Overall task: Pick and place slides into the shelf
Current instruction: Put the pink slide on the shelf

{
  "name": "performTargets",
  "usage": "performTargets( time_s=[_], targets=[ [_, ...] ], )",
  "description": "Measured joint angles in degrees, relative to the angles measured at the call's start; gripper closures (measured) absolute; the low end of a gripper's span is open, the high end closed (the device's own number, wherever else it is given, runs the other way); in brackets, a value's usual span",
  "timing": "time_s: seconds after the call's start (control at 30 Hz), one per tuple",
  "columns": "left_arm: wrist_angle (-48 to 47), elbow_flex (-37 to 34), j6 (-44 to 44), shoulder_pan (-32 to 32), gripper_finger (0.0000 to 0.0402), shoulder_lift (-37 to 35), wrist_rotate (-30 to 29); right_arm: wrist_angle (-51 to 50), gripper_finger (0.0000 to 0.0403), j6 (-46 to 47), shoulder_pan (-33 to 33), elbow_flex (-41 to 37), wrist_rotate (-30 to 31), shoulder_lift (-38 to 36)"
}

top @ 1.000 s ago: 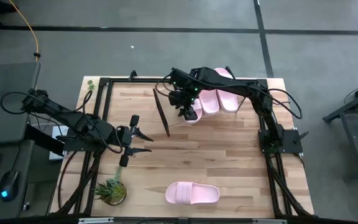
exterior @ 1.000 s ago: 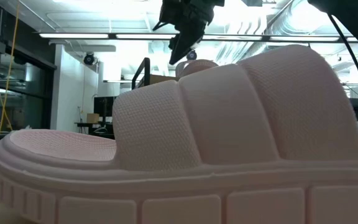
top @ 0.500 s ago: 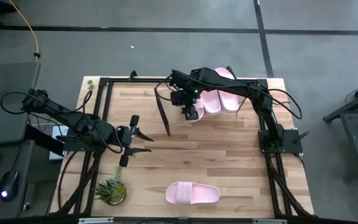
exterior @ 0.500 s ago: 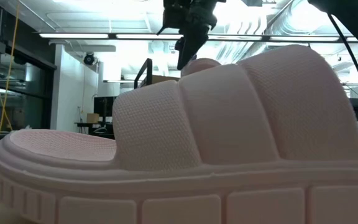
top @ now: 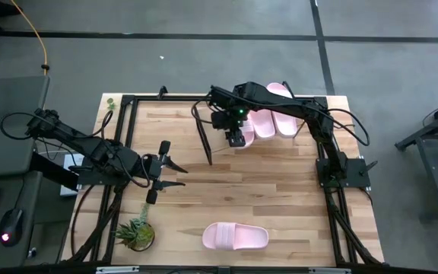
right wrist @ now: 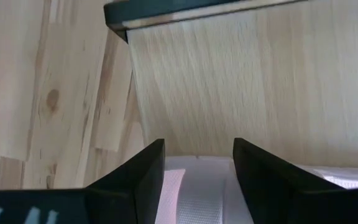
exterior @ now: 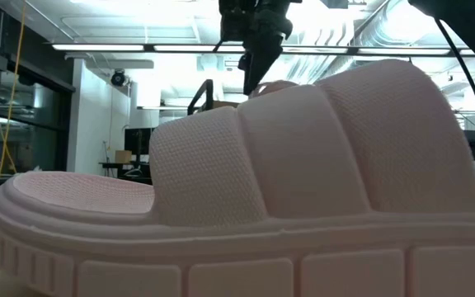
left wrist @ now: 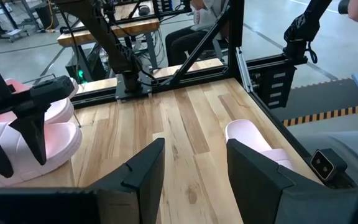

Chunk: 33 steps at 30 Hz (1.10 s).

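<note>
- Three slides (top: 268, 120) sit on the shelf (right wrist: 229, 81); our right gripper (top: 236, 138) hangs open-jawed over the third.
- One slide (top: 235, 237) lies well apart from the shelf; our left gripper (top: 175, 173) waits open.

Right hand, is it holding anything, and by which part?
A slide sits inside the right hand on the shelf; whether gripped, and where, cannot be told.

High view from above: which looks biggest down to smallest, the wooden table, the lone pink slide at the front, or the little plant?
1. Table, by far the largest.
2. Lone slide.
3. Plant, somewhat smaller than the slide.
</note>
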Motion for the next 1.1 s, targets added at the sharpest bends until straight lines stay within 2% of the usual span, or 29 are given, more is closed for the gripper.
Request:
performTargets(
  time_s=[0.23,0.53,0.87,1.1],
  targets=[
    [0.0,0.0,0.0,0.0,0.0245,0.0,0.0,4.4,0.0219,-0.2,0.0,0.0,-7.0,0.0],
    [0.0,0.0,0.0,0.0,0.0245,0.0,0.0,5.6,0.0219,-0.4,1.3,-0.1,-12.7,0.0],
    [0.0,0.0,0.0,0.0,0.0245,0.0,0.0,8.2,0.0219,0.0,4.3,-0.2,-12.7,0.0],
    [0.0,0.0,-0.1,0.0,0.0245,0.0,0.0,8.9,0.0219,1.1,4.9,-3.4,-13.8,0.1]
  ],
)
